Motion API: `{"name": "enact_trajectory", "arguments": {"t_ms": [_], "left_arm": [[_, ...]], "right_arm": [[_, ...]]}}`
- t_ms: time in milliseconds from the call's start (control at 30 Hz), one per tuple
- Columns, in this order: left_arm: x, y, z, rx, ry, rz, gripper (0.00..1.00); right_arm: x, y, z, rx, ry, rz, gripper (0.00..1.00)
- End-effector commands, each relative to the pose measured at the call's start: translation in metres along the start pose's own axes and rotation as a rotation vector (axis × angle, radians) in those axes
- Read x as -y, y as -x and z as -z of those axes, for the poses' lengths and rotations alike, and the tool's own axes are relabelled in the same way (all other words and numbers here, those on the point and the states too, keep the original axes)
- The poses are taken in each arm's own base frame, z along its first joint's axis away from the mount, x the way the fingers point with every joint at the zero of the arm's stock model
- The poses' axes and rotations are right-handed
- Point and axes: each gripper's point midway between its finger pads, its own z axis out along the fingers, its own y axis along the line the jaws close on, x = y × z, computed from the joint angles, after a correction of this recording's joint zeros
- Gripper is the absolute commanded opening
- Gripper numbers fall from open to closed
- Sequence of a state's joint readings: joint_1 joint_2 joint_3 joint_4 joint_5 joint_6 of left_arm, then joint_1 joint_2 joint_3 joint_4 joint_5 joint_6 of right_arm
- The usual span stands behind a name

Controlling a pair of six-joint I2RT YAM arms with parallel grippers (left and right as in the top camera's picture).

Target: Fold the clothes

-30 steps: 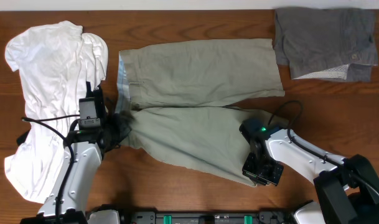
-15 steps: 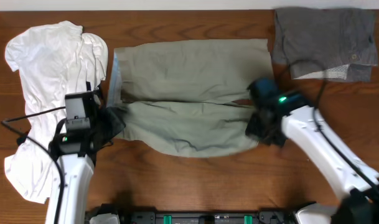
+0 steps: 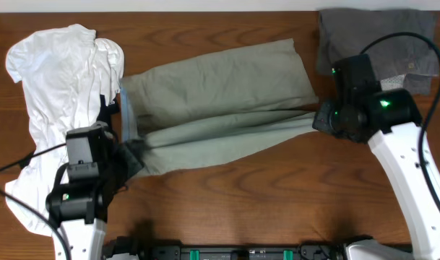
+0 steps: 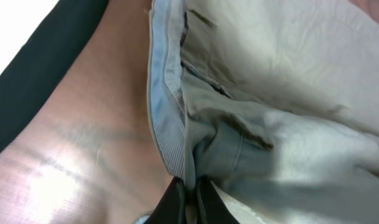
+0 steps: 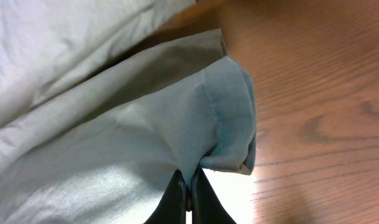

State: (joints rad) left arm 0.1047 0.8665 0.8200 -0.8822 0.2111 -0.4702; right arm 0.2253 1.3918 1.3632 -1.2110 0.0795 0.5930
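The khaki shorts lie across the middle of the table, waistband with pale blue lining at the left, one leg stretched taut between my two grippers. My left gripper is shut on the waistband edge, seen up close in the left wrist view with the khaki shorts above it. My right gripper is shut on the hem of the near leg; in the right wrist view the gripper pinches the folded hem of the shorts lifted above the wood.
A white T-shirt lies crumpled at the left, partly under my left arm. Darker grey shorts lie at the back right, just behind my right arm. Bare wooden tabletop runs along the front.
My right gripper has carried the near leg's hem from the front right up and rightward, pulling the leg taut. My left gripper rose, holding the waistband. The shorts shifted and skewed.
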Motion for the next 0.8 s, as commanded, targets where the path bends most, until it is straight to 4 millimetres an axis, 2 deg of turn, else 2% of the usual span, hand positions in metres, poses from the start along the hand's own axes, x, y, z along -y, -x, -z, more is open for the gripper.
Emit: {"name": "enact_trajectory", "arguments": {"t_ms": [0, 167, 267, 367, 533, 767], "left_arm": [[0.005, 0.009, 0.026, 0.053, -0.011, -0.015, 0.06], [0.002, -0.013, 0.044, -0.026, 0.0, -0.004, 0.06], [0.0, -0.024, 0.047, -0.071, 0.001, 0.004, 0.06], [-0.002, -0.026, 0.047, -0.082, 0.012, 0.006, 0.06], [-0.006, -0.006, 0.041, -0.01, 0.056, -0.002, 0.06], [0.009, 0.035, 0.014, 0.059, 0.039, -0.012, 0.06]], "right_arm": [[0.009, 0.013, 0.029, 0.103, 0.006, 0.034, 0.01], [0.019, 0.001, 0.05, 0.125, 0.018, 0.045, 0.01], [0.023, -0.005, 0.06, 0.137, 0.025, 0.05, 0.01], [0.021, -0.002, 0.063, 0.159, 0.038, 0.064, 0.01], [0.006, 0.019, 0.05, 0.191, 0.055, 0.079, 0.01], [-0.013, 0.044, 0.007, 0.167, 0.036, 0.082, 0.01]]}}
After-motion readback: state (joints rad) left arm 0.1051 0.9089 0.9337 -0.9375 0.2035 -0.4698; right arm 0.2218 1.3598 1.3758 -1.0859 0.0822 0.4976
